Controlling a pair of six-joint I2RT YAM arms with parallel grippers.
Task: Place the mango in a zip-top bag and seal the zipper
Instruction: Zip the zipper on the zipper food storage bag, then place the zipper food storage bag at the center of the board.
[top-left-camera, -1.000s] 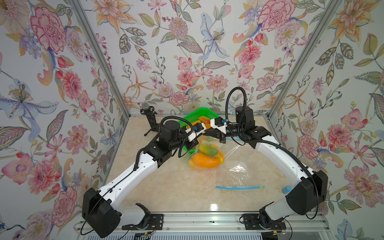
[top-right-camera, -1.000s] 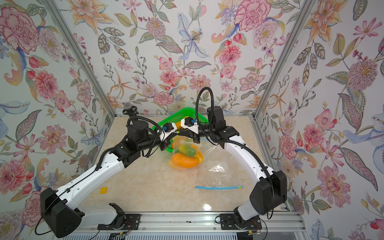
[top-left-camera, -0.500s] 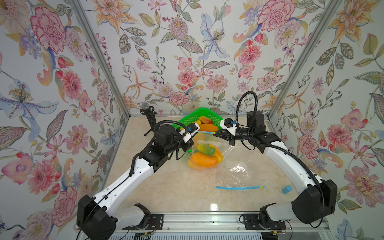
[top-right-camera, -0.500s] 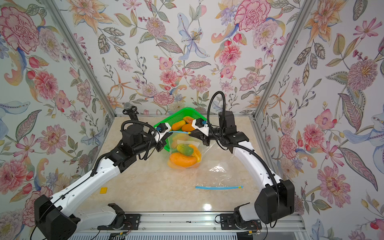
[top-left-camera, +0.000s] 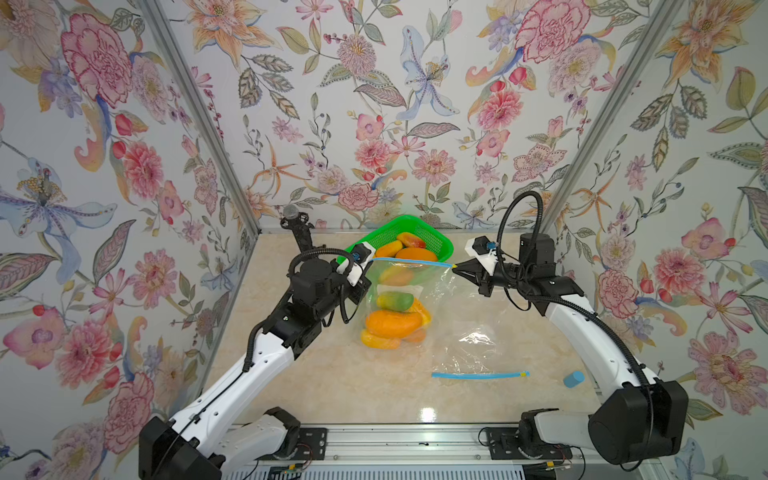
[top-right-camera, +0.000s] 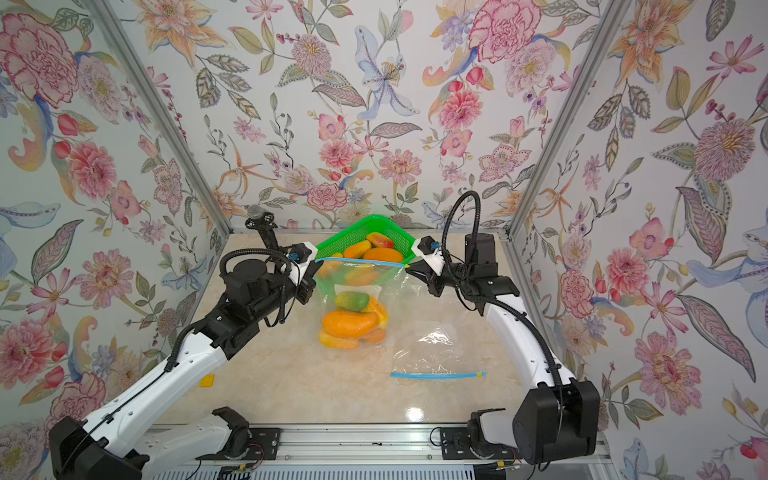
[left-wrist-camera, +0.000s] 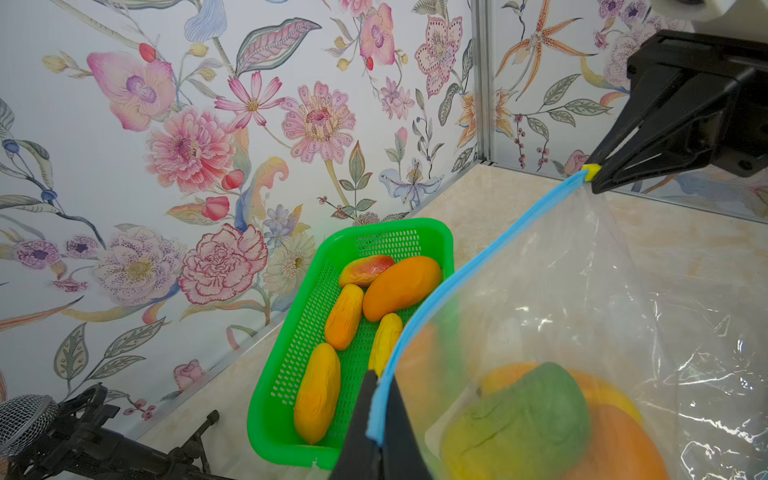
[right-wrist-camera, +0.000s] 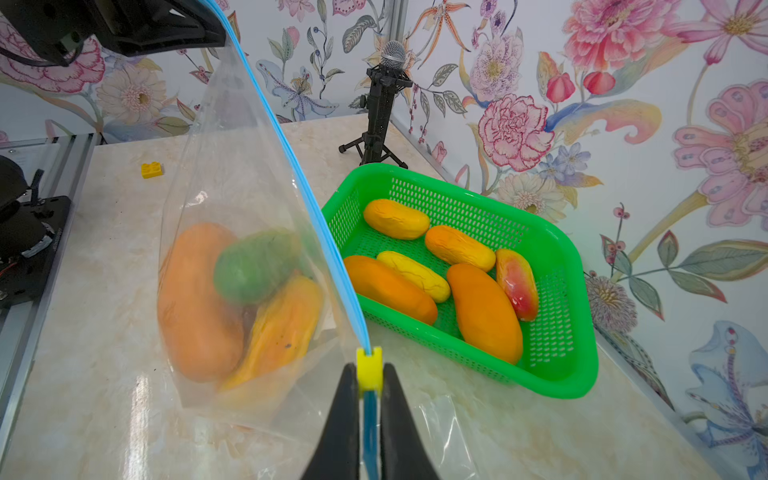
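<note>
A clear zip-top bag (top-left-camera: 415, 291) hangs between my two grippers, its bottom resting on the table. Inside lie an orange mango (top-left-camera: 392, 323), a green one (top-left-camera: 395, 300) and a yellow one (right-wrist-camera: 282, 324). The blue zipper (top-left-camera: 411, 261) runs taut and straight from the left gripper (top-left-camera: 370, 266) to the right gripper (top-left-camera: 455, 268). My left gripper (left-wrist-camera: 376, 382) is shut on the zipper's end. My right gripper (right-wrist-camera: 369, 374) is shut on the strip at the yellow slider (right-wrist-camera: 369, 365), which sits at the far end of the zipper.
Just behind the bag, a green basket (top-left-camera: 448, 246) at the back wall holds several mangoes. A second, empty zip bag (top-left-camera: 478, 345) lies flat at the front right. A blue cylinder (top-left-camera: 574, 378), a yellow brick (top-right-camera: 207, 380) and a microphone stand (top-left-camera: 297, 226) stand around the edges.
My right gripper has drawn rightward along the zipper, away from the left one, which shifted a little left. The strip between them has lengthened and gone taut.
</note>
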